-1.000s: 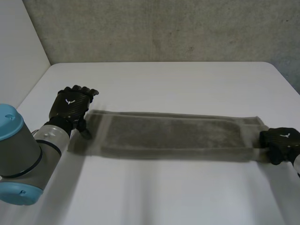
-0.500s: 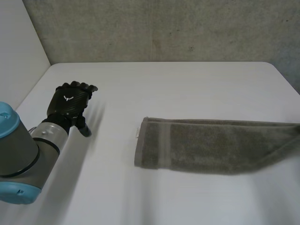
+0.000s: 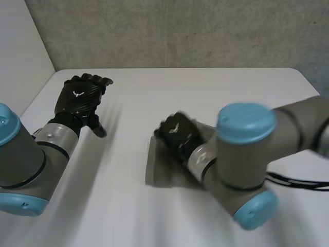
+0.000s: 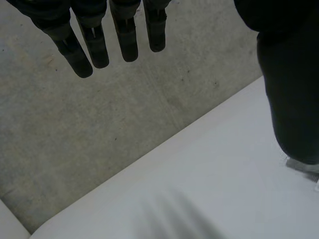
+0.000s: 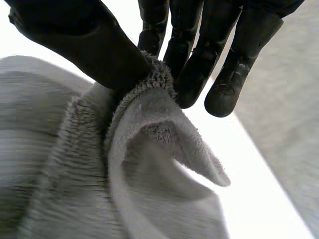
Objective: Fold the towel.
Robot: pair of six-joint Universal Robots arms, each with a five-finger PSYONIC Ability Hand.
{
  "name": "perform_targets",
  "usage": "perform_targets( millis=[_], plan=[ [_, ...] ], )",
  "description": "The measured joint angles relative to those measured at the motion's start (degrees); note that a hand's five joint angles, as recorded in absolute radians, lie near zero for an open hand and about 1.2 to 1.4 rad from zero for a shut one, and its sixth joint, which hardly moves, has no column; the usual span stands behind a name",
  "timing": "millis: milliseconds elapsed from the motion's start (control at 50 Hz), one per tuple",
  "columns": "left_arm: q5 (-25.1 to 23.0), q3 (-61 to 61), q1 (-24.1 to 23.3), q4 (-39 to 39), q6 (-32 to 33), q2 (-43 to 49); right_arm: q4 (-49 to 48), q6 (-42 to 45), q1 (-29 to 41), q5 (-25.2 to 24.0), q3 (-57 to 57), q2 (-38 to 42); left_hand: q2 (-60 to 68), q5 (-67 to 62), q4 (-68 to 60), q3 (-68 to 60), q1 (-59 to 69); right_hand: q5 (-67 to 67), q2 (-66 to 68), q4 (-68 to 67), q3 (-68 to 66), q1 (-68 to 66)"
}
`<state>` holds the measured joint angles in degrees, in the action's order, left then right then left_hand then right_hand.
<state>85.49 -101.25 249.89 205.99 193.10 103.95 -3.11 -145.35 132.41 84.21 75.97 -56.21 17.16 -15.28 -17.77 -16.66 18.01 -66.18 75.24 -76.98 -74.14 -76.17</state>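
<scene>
The grey-green towel [image 3: 158, 165] lies on the white table [image 3: 205, 87], mostly hidden under my right arm [image 3: 245, 154]. My right hand [image 3: 177, 135] is over the towel's left end. In the right wrist view its thumb [image 5: 84, 45] and fingers [image 5: 192, 55] pinch a bunched edge of the towel [image 5: 149, 82], and the rest of the cloth [image 5: 75, 179] hangs in folds below. My left hand [image 3: 79, 100] hovers at the table's left side, apart from the towel. In the left wrist view its fingers [image 4: 99, 40] are straight and its thumb [image 4: 291, 94] is spread, holding nothing.
A concrete wall [image 3: 180, 31] runs behind the table's far edge. A white side wall [image 3: 20, 56] stands to the left. My right arm's light-blue cap [image 3: 245, 121] reaches across the table's right half.
My right hand has swept left across the table with its end of the towel and now sits over the towel's left end. My left hand rose slightly and stays open.
</scene>
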Motion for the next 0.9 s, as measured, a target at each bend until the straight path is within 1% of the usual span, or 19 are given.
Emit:
perform_targets(
  millis=[20,60,80,100,140,160,180,200,280,360,420,480,520,560,660,760,780,900],
  plan=[
    [0.0,0.1,-0.1,0.0,0.0,0.1,0.0,0.0,0.5,-0.1,0.0,0.5,0.0,0.0,0.0,0.0,0.0,0.0,0.0,0.0,0.0,0.0],
    [0.0,0.5,-0.6,0.0,-0.1,0.3,-0.1,0.0,1.3,-0.4,0.3,1.6,0.0,0.0,0.0,0.0,0.0,8.1,-7.6,8.2,7.0,8.8],
    [0.0,0.9,-1.0,0.0,-0.1,0.5,-0.1,-0.1,1.5,-0.7,0.7,1.8,0.0,0.0,0.0,0.0,0.0,19.5,-20.1,19.4,18.8,20.4],
    [0.0,1.1,-1.3,0.0,-0.1,0.6,-0.2,-0.1,1.5,-0.8,0.8,1.8,0.0,0.0,0.0,0.0,0.0,25.4,-25.8,25.1,24.5,26.2],
    [0.1,1.8,-1.9,0.0,-0.1,0.9,-0.4,-0.4,1.2,-1.5,1.7,1.0,0.0,0.0,0.0,0.0,0.0,48.7,-47.1,47.1,45.2,47.3],
    [0.1,2.0,-2.2,0.0,-0.1,1.0,-0.4,-0.5,1.1,-1.7,2.0,0.6,0.0,0.0,0.0,0.0,0.0,52.9,-51.0,51.2,49.2,51.3],
    [0.1,2.7,-2.9,0.0,-0.1,1.3,-0.6,-0.8,0.7,-2.2,3.0,-0.8,0.0,0.0,0.0,0.2,0.0,60.5,-57.9,59.1,56.7,58.5],
    [0.1,3.3,-3.6,0.0,-0.1,1.6,-0.6,-1.2,0.2,-2.6,4.0,-2.2,0.0,0.0,0.0,0.2,0.0,63.1,-60.3,61.8,59.3,61.1],
    [0.2,5.4,-5.9,0.0,-0.1,2.7,-0.8,-2.5,-2.2,-3.7,7.6,-7.2,0.0,0.0,0.0,0.2,0.0,65.0,-60.9,62.3,60.2,62.8],
    [0.2,7.7,-8.7,0.0,-0.3,4.0,-1.2,-4.9,-6.6,-4.6,12.6,-13.2,0.0,0.1,0.0,0.2,0.0,65.0,-60.9,62.3,60.2,62.9],
    [0.3,9.6,-11.7,0.0,-0.6,5.3,-2.0,-7.4,-11.0,-5.2,17.2,-18.0,0.0,0.1,0.0,0.3,0.0,65.0,-60.9,62.3,60.2,62.9],
    [0.3,10.8,-14.2,0.0,-0.9,6.5,-2.6,-8.8,-14.6,-5.6,20.7,-20.8,0.0,0.1,0.0,0.3,0.0,65.0,-60.9,62.3,60.2,62.9],
    [0.3,11.9,-16.9,-0.2,-1.4,7.7,-2.9,-9.6,-18.1,-5.8,23.7,-22.9,0.0,0.1,0.0,0.3,0.0,65.1,-60.9,62.3,60.2,62.9],
    [0.3,12.3,-18.1,-0.2,-1.6,8.4,-3.0,-9.8,-19.7,-5.9,25.0,-23.6,0.0,0.1,0.0,0.3,0.0,65.1,-60.9,62.3,60.2,62.9],
    [0.2,13.8,-23.1,-0.6,-2.6,11.1,-3.2,-10.0,-24.3,-6.4,29.1,-25.1,0.0,0.2,0.0,0.3,0.0,65.1,-60.9,62.3,60.2,62.9],
    [0.2,15.6,-27.1,-0.8,-2.9,14.7,-3.2,-9.8,-26.4,-6.9,31.5,-24.9,0.0,0.2,0.0,0.3,0.0,64.7,-60.9,62.3,60.1,62.7],
    [0.2,16.5,-27.9,-1.0,-2.9,16.0,-3.2,-9.8,-26.8,-7.0,32.0,-24.7,0.0,0.2,0.0,0.3,0.0,62.9,-60.7,62.2,60.1,62.2],
    [0.5,20.9,-29.5,-2.6,-2.6,21.4,-3.3,-9.8,-27.2,-7.1,33.4,-24.1,0.0,0.1,0.0,0.3,0.0,59.3,-59.7,61.4,58.2,59.7]
  ],
)
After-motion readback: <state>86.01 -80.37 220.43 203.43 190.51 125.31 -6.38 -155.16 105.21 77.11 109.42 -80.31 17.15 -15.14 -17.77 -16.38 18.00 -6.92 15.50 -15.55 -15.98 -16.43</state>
